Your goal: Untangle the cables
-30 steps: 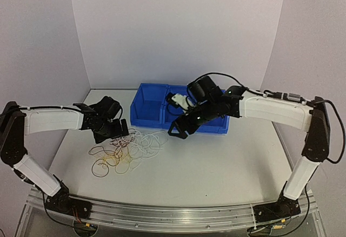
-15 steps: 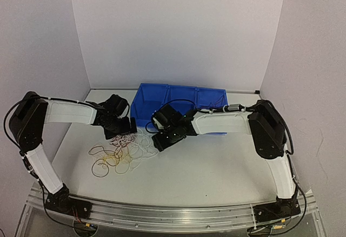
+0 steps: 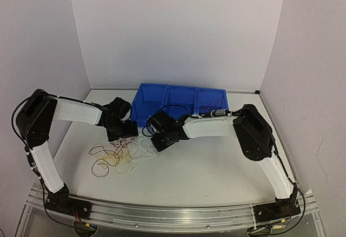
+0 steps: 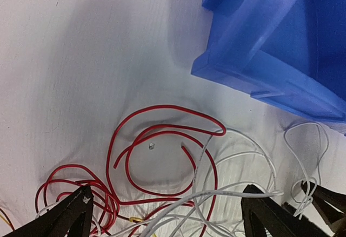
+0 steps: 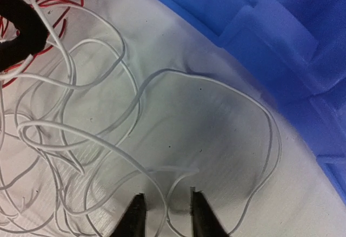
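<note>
right end effector (image 5: 166, 212) is hanging low over the counter (image 3: 216, 164), fingers parted by a narrow gap and clamping nothing. a white strand (image 5: 174, 171) is curling down into that gap, its free end lying just ahead of the fingertips. left end effector (image 4: 170, 212) is standing spread wide, straddling the red loops (image 4: 162, 140) where white wire is crossing over them; it too is holding nothing. the cables (image 3: 121, 153) are lying in one loose heap on the counter, just in front of the blue bin (image 3: 141, 112) and toward the left side, with both end effectors meeting at the heap's far edge. judgement: the right arm is nearer the white loops beside the bin wall, the left arm nearer the red ones. the strand in the right gap is running roughly along the fingers rather than across them, so closing here is likely asking for no turn or shift first. risk: white loops are overlapping heavily, so one pull may be dragging neighbours.
</note>
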You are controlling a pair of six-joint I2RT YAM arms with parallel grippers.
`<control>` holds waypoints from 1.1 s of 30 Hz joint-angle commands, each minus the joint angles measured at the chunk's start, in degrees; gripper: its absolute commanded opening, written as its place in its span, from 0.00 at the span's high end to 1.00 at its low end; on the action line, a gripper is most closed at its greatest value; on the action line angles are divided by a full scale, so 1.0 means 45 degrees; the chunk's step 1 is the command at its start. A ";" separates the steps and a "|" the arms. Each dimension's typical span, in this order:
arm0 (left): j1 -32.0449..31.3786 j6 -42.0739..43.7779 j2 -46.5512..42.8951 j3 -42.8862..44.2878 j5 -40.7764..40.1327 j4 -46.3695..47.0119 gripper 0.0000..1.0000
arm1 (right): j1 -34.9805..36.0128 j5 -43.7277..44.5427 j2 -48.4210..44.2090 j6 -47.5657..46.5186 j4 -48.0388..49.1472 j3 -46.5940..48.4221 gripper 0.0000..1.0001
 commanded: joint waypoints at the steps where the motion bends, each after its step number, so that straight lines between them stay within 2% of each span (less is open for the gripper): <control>1: 0.0076 -0.0007 0.0296 0.0422 -0.0063 0.0267 0.07 | 0.0082 0.0338 0.0335 0.0001 0.0255 0.0554 0.89; 2: 0.0076 -0.0055 0.0371 0.0440 -0.0125 0.0232 0.09 | 0.0074 0.0401 0.0278 0.0061 0.0261 0.0521 1.00; 4: 0.0080 -0.0203 0.0534 0.0522 -0.0382 0.0064 0.14 | 0.0081 0.0411 -0.0112 0.0178 0.0273 0.0237 1.00; 7: 0.0076 -0.0551 0.0876 0.0727 -0.0994 -0.0353 0.35 | 0.0088 0.0595 -0.1353 0.0261 0.0348 -0.0495 1.00; 10: 0.0076 -0.0922 0.1238 0.1008 -0.1473 -0.0907 0.50 | 0.0078 0.1288 -0.3161 0.0306 0.0392 -0.1843 1.00; 14: 0.0121 -0.1285 0.1561 0.1044 -0.1742 -0.1158 0.70 | 0.0083 0.3331 -0.5733 0.0155 0.0385 -0.4149 1.00; 20: 0.0335 -0.1753 0.1560 0.0712 -0.2074 -0.1577 0.99 | -0.0227 0.8262 -0.9049 -0.0671 0.0080 -0.7041 1.00; 24: 0.0424 -0.1761 0.1318 0.0323 -0.2248 -0.1650 1.00 | -0.1572 0.9910 -1.1169 -0.0755 -0.0522 -0.8414 1.00; 29: 0.0454 -0.1910 0.1007 -0.0127 -0.2647 -0.1888 1.00 | -0.4038 1.0187 -1.3339 -0.1116 -0.0819 -0.9310 1.00; 33: 0.0510 -0.2081 0.0784 -0.0506 -0.2853 -0.1989 1.00 | -0.5636 1.0296 -1.4262 -0.1653 -0.0872 -0.9361 1.00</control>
